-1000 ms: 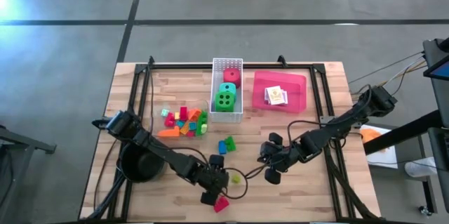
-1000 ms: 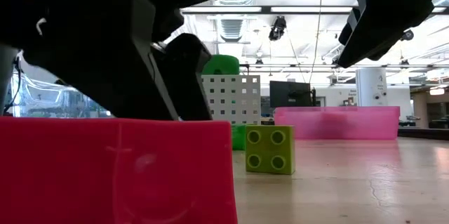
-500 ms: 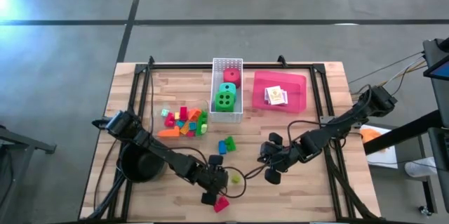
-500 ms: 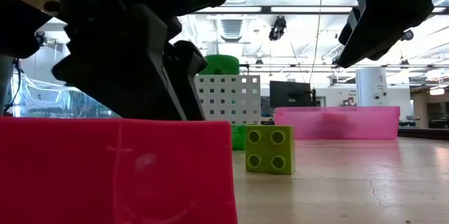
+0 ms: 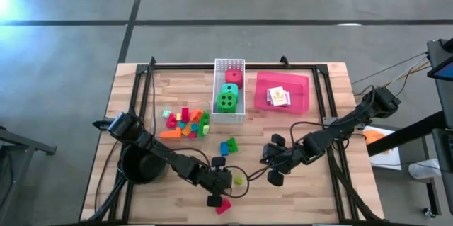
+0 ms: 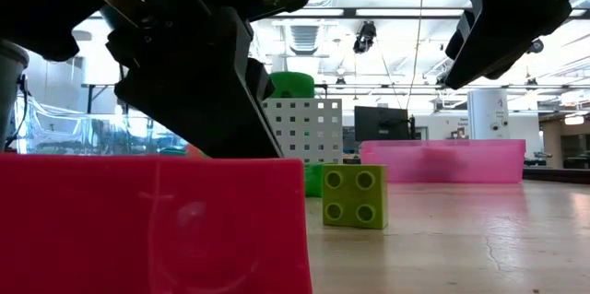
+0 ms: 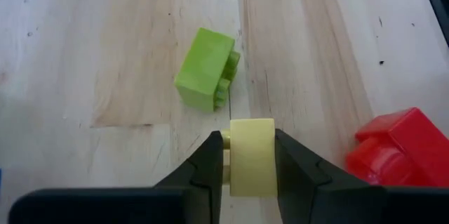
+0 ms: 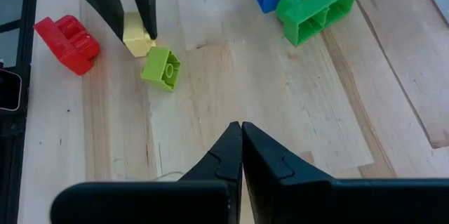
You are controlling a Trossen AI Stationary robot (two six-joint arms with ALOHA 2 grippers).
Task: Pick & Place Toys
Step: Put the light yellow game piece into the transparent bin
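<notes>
While the right gripper (image 8: 240, 129) hangs closed, the left gripper (image 7: 251, 155) clamps a yellow brick (image 7: 251, 155), seemingly on the table (image 7: 105, 55).

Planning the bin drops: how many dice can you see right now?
3, all inside the white basket: the green die nearer the arms, the teal die beyond it, the red die farthest. More could be hidden beneath them.

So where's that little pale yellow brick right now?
The pale yellow brick sits between the left pincer's fingers near the table's front edge, with a lime green brick just beyond it and a red brick beside it.
</notes>
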